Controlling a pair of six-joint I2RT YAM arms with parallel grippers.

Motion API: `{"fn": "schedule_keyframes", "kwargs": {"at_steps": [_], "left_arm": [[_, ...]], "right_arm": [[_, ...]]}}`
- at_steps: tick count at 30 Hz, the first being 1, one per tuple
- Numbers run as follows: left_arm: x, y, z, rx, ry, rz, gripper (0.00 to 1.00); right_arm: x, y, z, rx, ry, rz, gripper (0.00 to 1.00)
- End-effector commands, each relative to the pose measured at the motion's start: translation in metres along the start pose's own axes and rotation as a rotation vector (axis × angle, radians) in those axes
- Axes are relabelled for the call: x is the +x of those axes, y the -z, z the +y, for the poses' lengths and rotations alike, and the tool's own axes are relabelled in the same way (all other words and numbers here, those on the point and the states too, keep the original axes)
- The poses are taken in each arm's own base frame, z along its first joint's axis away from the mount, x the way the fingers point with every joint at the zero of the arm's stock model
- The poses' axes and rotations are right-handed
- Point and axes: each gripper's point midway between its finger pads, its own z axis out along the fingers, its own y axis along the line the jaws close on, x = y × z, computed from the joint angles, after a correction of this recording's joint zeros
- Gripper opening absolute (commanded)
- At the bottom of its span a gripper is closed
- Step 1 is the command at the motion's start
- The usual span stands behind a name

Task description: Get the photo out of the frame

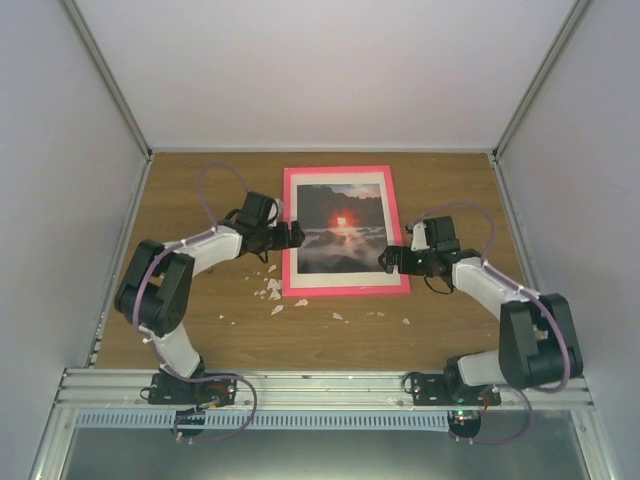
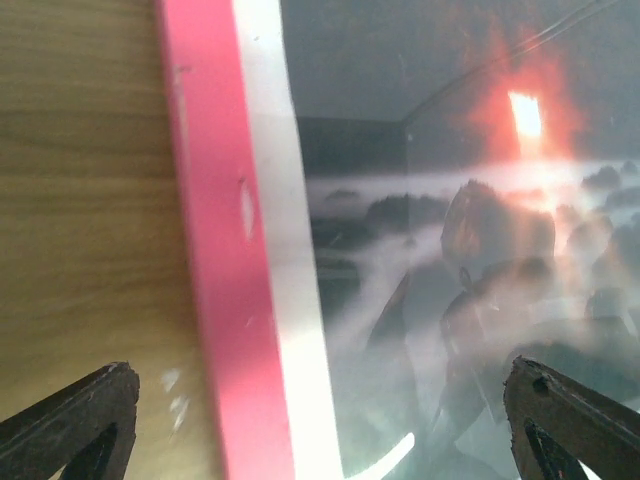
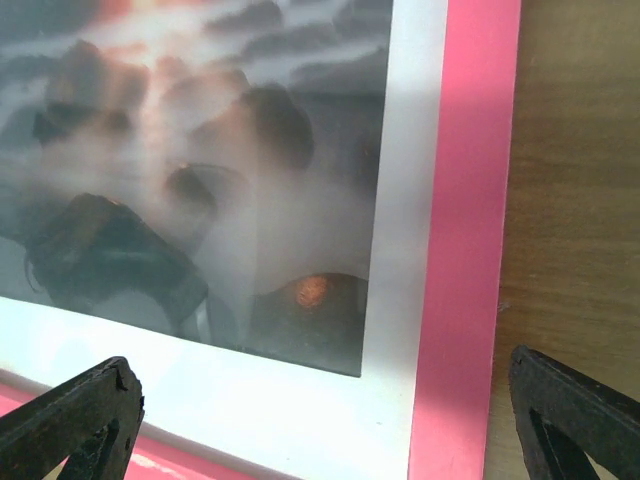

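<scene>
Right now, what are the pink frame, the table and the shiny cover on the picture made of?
Frame: likely plastic or painted wood; smooth, flat pink with small pale scuffs.
Table: wood or wood-look laminate; brown streaky grain, dull finish.
Cover: glass or clear plastic, can't tell which; glossy, with glare and reflections.

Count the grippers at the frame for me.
2. The left gripper is open across the frame's left edge, about mid-height. The right gripper is open across its right edge, towards the near corner. Neither is hidden.
</scene>
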Motion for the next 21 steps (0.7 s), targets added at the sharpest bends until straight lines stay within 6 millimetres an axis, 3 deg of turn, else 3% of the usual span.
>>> {"fn": "schedule_keyframes", "kwargs": {"at_steps": [1, 5, 8, 14, 21], "left_arm": [[0.020, 0.020, 0.005, -0.015, -0.063, 0.003, 0.99], [0.054, 0.029, 0.016, -0.020, -0.055, 0.039, 0.97], [0.068, 0.035, 0.025, -0.042, -0.058, 0.053, 0.91], [0.075, 0.039, 0.024, -0.070, -0.094, 0.063, 0.81], [0.088, 0.024, 0.024, -0.097, -0.123, 0.105, 0.62]], "right_arm": [[-0.009, 0.018, 0.005, 0.086, 0.049, -0.074, 1.00], [-0.009, 0.021, 0.017, 0.091, 0.094, -0.096, 1.00], [-0.003, 0.016, 0.030, 0.094, 0.160, -0.091, 1.00], [0.010, 0.004, 0.053, 0.097, 0.273, -0.074, 1.00], [0.011, 0.006, 0.079, 0.096, 0.393, -0.136, 1.00]]}}
